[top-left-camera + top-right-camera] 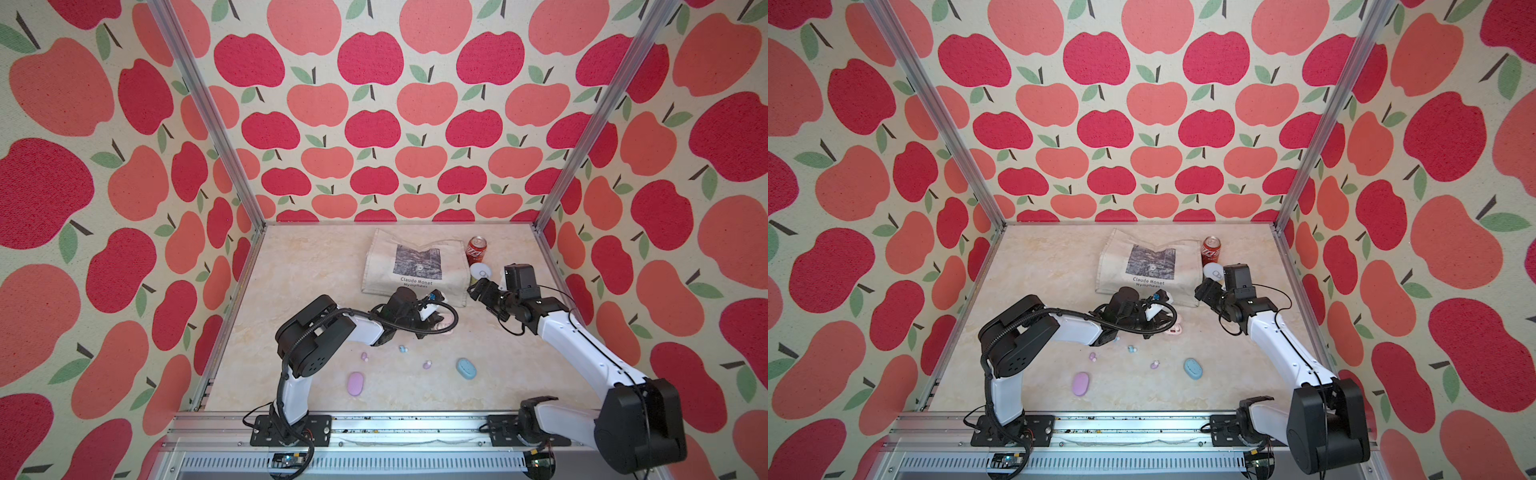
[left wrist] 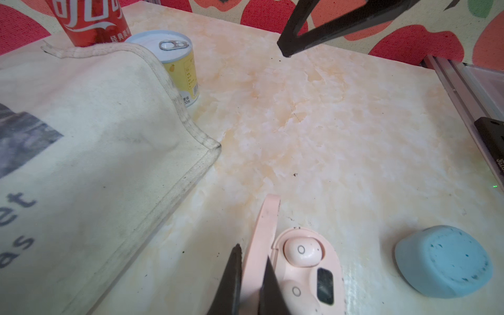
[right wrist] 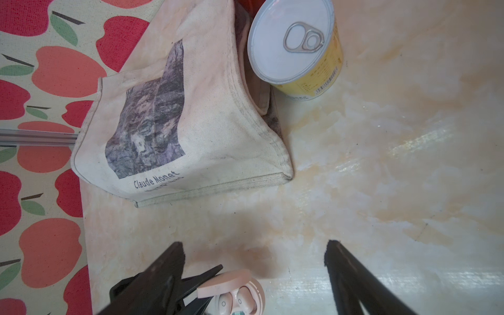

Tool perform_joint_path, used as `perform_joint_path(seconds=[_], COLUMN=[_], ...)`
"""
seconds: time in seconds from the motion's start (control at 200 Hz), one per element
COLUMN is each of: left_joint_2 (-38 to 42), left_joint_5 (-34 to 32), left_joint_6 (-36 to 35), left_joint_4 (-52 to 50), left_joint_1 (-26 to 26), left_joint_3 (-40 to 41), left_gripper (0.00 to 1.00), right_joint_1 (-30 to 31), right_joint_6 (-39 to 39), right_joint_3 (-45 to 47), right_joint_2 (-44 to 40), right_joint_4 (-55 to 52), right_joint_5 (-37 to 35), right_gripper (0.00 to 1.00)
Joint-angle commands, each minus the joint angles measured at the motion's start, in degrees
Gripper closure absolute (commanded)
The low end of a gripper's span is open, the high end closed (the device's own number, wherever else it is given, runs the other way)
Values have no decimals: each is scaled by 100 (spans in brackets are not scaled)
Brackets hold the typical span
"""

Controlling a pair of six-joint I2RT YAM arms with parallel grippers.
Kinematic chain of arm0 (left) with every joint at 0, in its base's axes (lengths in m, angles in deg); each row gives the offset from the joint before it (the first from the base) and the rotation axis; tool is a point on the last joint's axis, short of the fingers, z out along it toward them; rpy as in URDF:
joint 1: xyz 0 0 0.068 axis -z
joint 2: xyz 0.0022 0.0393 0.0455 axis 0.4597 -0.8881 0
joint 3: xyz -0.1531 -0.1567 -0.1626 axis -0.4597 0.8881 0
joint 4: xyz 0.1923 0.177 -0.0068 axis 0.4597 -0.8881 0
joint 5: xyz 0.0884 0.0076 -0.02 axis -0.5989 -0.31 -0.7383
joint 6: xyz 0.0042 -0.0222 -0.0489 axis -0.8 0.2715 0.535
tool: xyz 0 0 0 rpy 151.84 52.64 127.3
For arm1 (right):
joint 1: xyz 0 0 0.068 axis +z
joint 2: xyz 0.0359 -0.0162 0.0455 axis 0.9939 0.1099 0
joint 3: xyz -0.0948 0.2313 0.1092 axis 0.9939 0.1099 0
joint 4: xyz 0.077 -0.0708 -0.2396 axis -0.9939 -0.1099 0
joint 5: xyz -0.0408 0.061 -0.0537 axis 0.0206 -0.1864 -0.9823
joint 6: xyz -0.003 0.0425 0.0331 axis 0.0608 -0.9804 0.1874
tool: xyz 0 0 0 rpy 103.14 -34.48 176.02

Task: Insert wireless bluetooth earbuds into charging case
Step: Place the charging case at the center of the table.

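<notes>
Left hand is seen clenched on the raised lid of the pink case, which lies open on the desk with both pink buds seated in their wells. The step in hand is judged to be the shutting of this lid. It should be swung about its hinge rather than pushed sideways, so that the light case is not dragged or tipped, and the pinch should be let go only once the lid is nearly down. The left arm is stretched forward and low, its wrist bent down over the case beside the tote. Above the desk, close to the case and near the yellow can, the right hand is held released, jaws wide. Lilac buds and a blue bud are seen loose on the desk, apart from the closed lilac case and blue case.
</notes>
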Motion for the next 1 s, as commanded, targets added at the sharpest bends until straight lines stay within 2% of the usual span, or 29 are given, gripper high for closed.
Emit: perform_joint_path(seconds=[0.0,0.12,0.24,0.42,0.615,0.83,0.91,0.991], left_joint_2=[-155,-220,-247,-283,-310,-104,296,983], left_joint_5=[1,-1,-6,9,23,-131,-444,-907], left_joint_6=[-59,-41,-7,27,55,273,464,973], left_joint_4=[171,164,174,108,35,103,236,417], left_joint_1=[25,21,21,23,19,-25,-76,-184], left_joint_3=[-132,-154,-125,-173,-201,-114,71,368], left_gripper=[99,97,88,86,79,53,42,30], right_joint_1=[-44,-54,-50,-51,-105,-279,-378,-548], right_joint_6=[-37,-54,-80,-81,101,613,818,976], right_joint_3=[-13,-10,-10,-44,-92,-234,-364,-539], right_joint_2=[25,44,77,89,-20,-312,-486,-675], right_joint_4=[33,14,10,-9,-186,-471,-768,-1154], right_joint_5=[72,53,70,76,17,196,205,205], right_gripper=[15,15,15,15,15,10,9,9])
